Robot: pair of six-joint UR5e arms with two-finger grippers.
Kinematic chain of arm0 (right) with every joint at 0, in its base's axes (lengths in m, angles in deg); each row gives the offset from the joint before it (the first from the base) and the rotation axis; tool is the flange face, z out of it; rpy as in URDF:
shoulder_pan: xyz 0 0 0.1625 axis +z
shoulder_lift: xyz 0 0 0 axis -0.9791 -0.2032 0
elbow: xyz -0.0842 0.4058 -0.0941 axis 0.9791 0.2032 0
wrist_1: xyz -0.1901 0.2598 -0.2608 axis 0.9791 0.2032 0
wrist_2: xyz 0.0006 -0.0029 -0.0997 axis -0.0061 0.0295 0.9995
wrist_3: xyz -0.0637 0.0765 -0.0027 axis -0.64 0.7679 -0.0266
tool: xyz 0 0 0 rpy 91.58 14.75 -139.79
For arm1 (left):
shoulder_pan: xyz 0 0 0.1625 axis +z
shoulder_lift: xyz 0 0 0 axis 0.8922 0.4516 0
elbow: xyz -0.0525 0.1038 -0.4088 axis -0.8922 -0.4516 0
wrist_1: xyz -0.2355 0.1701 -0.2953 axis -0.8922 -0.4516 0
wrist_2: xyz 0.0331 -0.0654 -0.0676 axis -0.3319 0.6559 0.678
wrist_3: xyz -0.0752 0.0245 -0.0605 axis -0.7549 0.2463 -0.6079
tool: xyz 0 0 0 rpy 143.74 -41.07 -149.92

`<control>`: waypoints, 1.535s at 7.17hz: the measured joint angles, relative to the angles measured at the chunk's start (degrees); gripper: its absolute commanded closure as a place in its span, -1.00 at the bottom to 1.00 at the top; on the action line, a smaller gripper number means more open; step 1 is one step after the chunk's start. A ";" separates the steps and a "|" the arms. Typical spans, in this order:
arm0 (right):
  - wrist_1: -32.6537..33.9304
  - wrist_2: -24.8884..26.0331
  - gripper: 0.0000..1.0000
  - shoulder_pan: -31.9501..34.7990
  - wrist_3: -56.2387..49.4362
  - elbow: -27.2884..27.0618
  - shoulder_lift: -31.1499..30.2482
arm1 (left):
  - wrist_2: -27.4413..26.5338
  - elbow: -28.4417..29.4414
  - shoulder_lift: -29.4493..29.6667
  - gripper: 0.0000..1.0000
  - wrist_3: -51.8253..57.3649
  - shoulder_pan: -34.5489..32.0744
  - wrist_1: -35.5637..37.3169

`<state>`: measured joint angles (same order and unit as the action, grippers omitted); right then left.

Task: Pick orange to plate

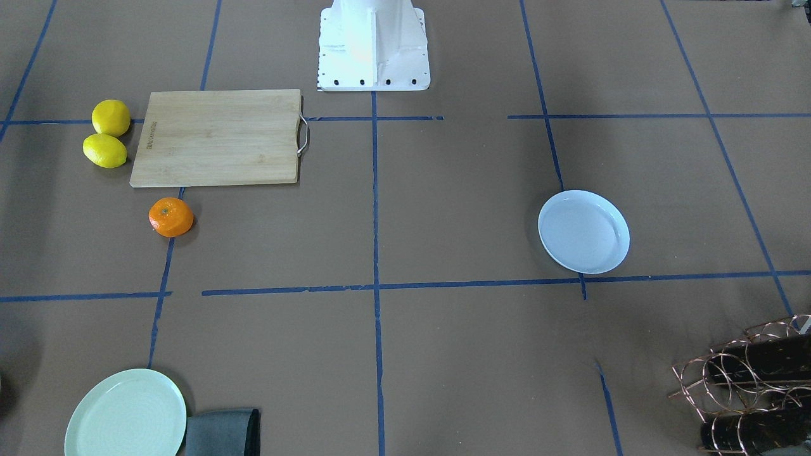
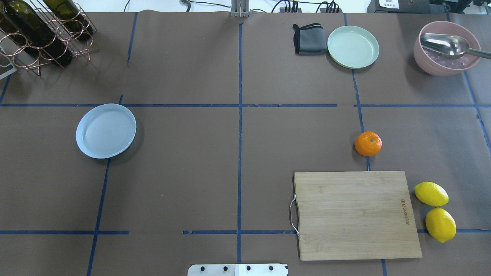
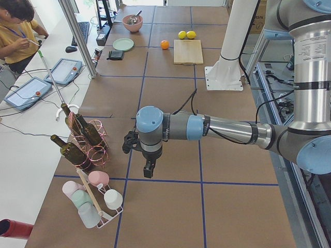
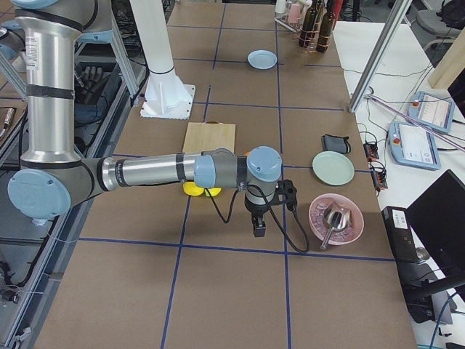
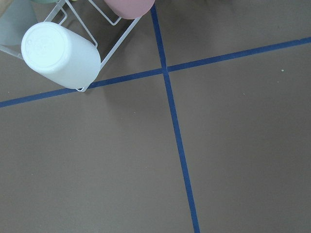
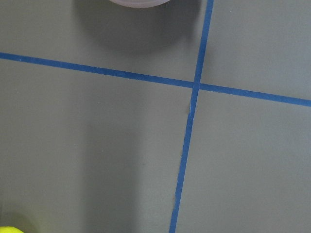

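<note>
The orange lies on the brown table just beyond the wooden cutting board, on my right side; it also shows as orange and orange. The pale bluish-white plate sits bare on my left side, seen too as plate and plate. My left gripper hangs over the table's left end, far from both. My right gripper hangs over the right end, near the pink bowl. Neither shows in the overhead, front or wrist views, so I cannot tell whether they are open or shut.
Two lemons lie right of the board. A mint-green plate, a grey cloth and a pink bowl with a spoon stand at the far right. A wine rack is far left, a cup rack beside it.
</note>
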<state>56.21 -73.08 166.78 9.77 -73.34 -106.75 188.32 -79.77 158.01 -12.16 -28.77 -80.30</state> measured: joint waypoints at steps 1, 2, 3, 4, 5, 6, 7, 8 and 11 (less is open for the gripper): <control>0.00 0.00 -1.00 0.00 0.00 0.00 0.00 | -0.05 -0.06 0.01 -1.00 -0.02 0.01 0.00; 0.00 0.00 -1.00 0.00 0.02 0.00 0.06 | -0.13 -0.14 0.20 -1.00 -0.04 0.05 0.02; 0.00 0.00 -1.00 0.00 0.08 0.00 0.17 | -0.13 -0.32 0.46 -1.00 -0.02 0.07 0.06; -0.02 0.00 -1.00 -0.02 0.18 0.00 0.32 | -0.17 -0.58 0.74 -1.00 -0.01 0.20 0.01; -0.06 -0.02 -1.00 -0.05 0.39 -0.10 0.44 | -0.20 -0.68 1.57 -1.00 -0.02 0.40 -0.15; -0.08 -0.06 -1.00 -0.07 0.62 -0.27 0.49 | -0.10 -0.58 3.12 -1.00 -0.21 0.54 -0.25; -0.08 -0.08 -1.00 -0.08 0.73 -0.37 0.51 | 0.10 -0.27 5.21 -1.00 -0.50 0.57 -0.35; -0.09 -0.08 -1.00 -0.08 0.75 -0.40 0.55 | 0.25 0.15 7.48 -1.00 -0.63 0.60 -1.30; -2.70 -0.31 -1.00 -0.12 0.65 -0.47 0.56 | 0.57 3.21 10.06 -1.00 -3.10 1.30 -16.06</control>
<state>53.51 -73.39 166.66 10.42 -73.81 -106.19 188.89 -76.55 168.07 -15.27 -27.47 -96.36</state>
